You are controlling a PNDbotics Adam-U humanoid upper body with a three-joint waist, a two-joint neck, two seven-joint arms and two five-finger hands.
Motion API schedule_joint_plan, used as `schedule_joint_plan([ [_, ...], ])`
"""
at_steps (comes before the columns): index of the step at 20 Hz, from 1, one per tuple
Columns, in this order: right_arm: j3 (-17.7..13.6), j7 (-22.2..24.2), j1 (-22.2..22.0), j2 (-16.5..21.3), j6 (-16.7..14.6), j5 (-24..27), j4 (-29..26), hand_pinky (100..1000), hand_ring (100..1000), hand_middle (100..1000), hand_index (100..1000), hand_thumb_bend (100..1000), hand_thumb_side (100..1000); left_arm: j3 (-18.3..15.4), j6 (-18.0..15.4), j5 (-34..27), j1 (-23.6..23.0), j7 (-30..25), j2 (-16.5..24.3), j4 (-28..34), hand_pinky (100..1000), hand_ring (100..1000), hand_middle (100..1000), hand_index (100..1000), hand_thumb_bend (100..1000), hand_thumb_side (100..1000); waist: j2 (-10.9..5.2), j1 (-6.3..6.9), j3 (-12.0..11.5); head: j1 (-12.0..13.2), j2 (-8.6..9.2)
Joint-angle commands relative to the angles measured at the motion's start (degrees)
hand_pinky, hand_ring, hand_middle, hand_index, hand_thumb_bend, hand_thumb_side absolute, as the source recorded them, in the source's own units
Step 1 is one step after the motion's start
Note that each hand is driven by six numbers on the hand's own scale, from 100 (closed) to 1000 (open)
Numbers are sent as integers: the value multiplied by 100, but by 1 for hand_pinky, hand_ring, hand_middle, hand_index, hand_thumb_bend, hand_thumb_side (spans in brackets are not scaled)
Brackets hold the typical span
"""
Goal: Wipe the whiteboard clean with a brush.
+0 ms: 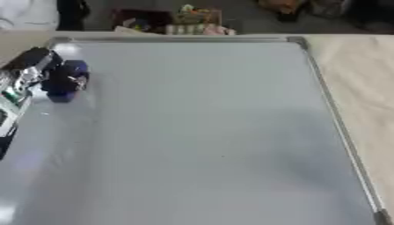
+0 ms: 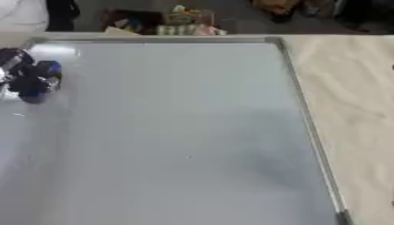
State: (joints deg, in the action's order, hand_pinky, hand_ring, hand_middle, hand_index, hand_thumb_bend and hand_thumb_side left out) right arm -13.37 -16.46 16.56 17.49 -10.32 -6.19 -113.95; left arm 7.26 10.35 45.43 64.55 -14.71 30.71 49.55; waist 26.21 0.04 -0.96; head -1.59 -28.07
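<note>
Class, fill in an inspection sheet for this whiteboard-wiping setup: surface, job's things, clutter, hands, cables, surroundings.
Surface: whiteboard lies flat on a table covered with a cream cloth; no marks seen on it.
Job's things: blue brush on the board's far left area.
Clutter: nothing seen on the board.
Hands: left hand curled round the brush; right hand not in view.
Cables: nothing seen.
Surroundings: blurred colourful items beyond the far edge.

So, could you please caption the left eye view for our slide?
Left hand holds a blue eraser on the whiteboard's far-left corner.
</note>
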Motion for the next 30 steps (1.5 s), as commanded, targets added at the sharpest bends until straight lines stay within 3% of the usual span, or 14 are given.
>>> schedule_joint_plan([
  [1,-46,-19,14,84,-10,37,-64,872,833,628,874,100,1000,-48,-32,28,96,-24,109,22,620,653,513,258,306,507,-121,-7,7,6,61],
  [11,-47,-11,0,81,3,40,-64,872,832,626,874,100,1000,-81,-29,-92,132,-95,144,64,649,707,601,256,309,537,-158,9,-21,-7,44],
  [20,-47,-15,10,70,0,48,-64,872,833,625,874,100,1000,-90,-26,-93,114,-97,151,40,635,686,571,248,250,486,-160,2,-13,2,74],
  [30,-58,-34,12,62,5,38,-64,872,833,624,873,100,1000,-96,-63,-98,93,-90,126,-13,618,652,511,244,264,493,-146,-7,3,8,101],
])
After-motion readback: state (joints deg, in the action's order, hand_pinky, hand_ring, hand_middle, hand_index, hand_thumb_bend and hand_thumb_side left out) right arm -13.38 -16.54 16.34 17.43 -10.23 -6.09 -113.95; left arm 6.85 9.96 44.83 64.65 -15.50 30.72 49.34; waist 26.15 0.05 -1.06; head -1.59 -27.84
